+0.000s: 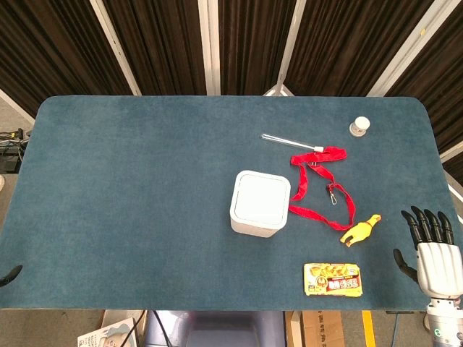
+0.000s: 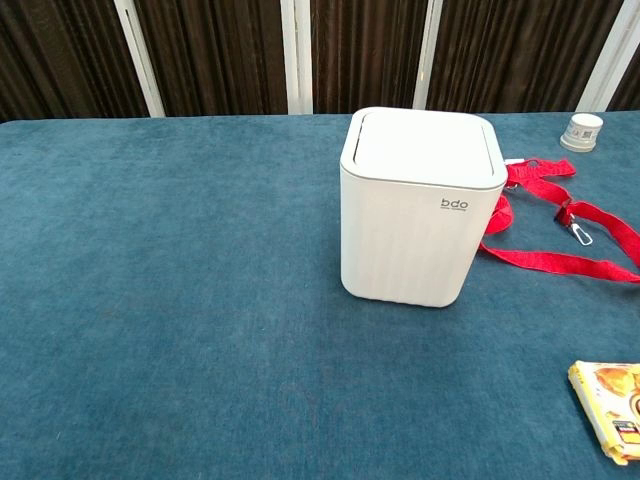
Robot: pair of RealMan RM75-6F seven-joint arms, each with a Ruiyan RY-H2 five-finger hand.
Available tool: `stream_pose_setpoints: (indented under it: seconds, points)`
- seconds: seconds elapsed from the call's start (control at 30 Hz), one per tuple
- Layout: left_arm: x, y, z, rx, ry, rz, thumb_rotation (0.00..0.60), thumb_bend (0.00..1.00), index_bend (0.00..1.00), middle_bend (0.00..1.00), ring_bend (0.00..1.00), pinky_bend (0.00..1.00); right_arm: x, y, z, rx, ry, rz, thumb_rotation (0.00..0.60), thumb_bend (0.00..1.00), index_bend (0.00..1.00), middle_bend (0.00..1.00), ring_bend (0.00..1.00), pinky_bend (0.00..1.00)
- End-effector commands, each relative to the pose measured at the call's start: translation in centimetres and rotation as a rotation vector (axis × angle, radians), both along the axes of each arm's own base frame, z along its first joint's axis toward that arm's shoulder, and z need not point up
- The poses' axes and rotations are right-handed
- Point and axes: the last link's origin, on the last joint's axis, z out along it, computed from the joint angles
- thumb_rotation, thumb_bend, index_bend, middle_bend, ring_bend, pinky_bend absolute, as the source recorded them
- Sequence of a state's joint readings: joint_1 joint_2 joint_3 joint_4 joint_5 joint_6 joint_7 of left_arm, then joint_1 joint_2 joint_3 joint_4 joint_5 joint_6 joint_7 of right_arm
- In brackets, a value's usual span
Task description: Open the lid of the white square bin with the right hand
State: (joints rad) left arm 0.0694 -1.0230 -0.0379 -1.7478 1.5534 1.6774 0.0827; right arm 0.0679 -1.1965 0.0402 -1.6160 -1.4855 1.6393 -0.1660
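The white square bin [image 1: 259, 203] stands upright right of the table's middle, its flat lid [image 2: 425, 144] closed. In the chest view it fills the centre, with a "bdo" mark on its front wall [image 2: 408, 240]. My right hand [image 1: 432, 249] hovers at the table's near right corner, far to the right of the bin, fingers spread and holding nothing. Only a dark tip of my left hand [image 1: 10, 273] peeks in at the near left edge, so how its fingers lie is hidden. Neither hand appears in the chest view.
A red strap [image 1: 320, 186] with a metal clip lies just right of the bin. A yellow rubber chicken [image 1: 360, 230] and a snack packet [image 1: 332, 279] lie between bin and right hand. A clear tube [image 1: 291, 142] and a small white cap [image 1: 359, 126] sit farther back.
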Motion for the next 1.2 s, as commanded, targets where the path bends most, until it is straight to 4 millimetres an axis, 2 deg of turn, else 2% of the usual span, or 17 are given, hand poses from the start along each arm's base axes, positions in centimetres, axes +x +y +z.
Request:
stream_pose_setpoints:
  seconds: [0.03, 0.3, 0.43, 0.57, 0.77, 0.87, 1.03, 1.13, 1.2]
  points:
    - [-0.1, 0.2, -0.1, 0.004, -0.001, 0.002, 0.6, 0.05, 0.07, 0.0, 0.0, 0.0, 0.0, -0.1, -0.2, 0.001, -0.008, -0.001, 0.6, 0.31, 0.17, 0.14, 0.1, 0.06]
    - [0.3, -0.2, -0.1, 0.02, -0.004, -0.024, 0.6, 0.05, 0.07, 0.0, 0.0, 0.0, 0.3, 0.0, -0.3, 0.024, -0.04, 0.026, 0.6, 0.31, 0.17, 0.16, 0.17, 0.1]
    - [0.1, -0.1, 0.1, 0.033, -0.008, -0.019, 0.6, 0.05, 0.07, 0.0, 0.0, 0.0, 1.0, -0.4, -0.4, 0.041, -0.07, 0.06, 0.6, 0.31, 0.17, 0.27, 0.28, 0.15]
    - [0.1, 0.1, -0.1, 0.029, -0.009, -0.016, 0.6, 0.05, 0.07, 0.0, 0.0, 0.0, 2.2, -1.9, 0.0, 0.055, -0.097, 0.1, 0.6, 0.31, 0.17, 0.42, 0.42, 0.17]
    - [0.3, 0.0, 0.0, 0.049, -0.01, -0.016, 0.6, 0.05, 0.07, 0.0, 0.0, 0.0, 6.0, -5.5, 0.5, 0.089, -0.08, 0.184, 0.6, 0.31, 0.17, 0.62, 0.61, 0.25]
    - [0.3, -0.2, 0.1, 0.051, -0.025, -0.018, 0.6, 0.05, 0.07, 0.0, 0.0, 0.0, 7.4, -6.6, 0.5, 0.127, -0.065, 0.203, 0.6, 0.37, 0.17, 0.71, 0.69, 0.36]
    - [0.2, -0.2, 0.1, 0.044, -0.035, -0.016, 0.6, 0.05, 0.07, 0.0, 0.0, 0.0, 9.8, -8.0, 0.0, 0.201, -0.034, 0.238, 0.6, 0.59, 0.17, 0.76, 0.74, 0.6]
    - [0.3, -0.2, 0.1, 0.036, -0.046, -0.022, 0.6, 0.05, 0.07, 0.0, 0.0, 0.0, 11.0, -8.6, -0.5, 0.228, -0.005, 0.257, 0.6, 0.68, 0.17, 0.78, 0.76, 0.67]
    - [0.2, -0.2, 0.3, 0.046, -0.041, -0.022, 0.6, 0.05, 0.07, 0.0, 0.0, 0.0, 11.8, -8.7, -1.0, 0.251, 0.001, 0.268, 0.6, 0.7, 0.17, 0.78, 0.76, 0.68]
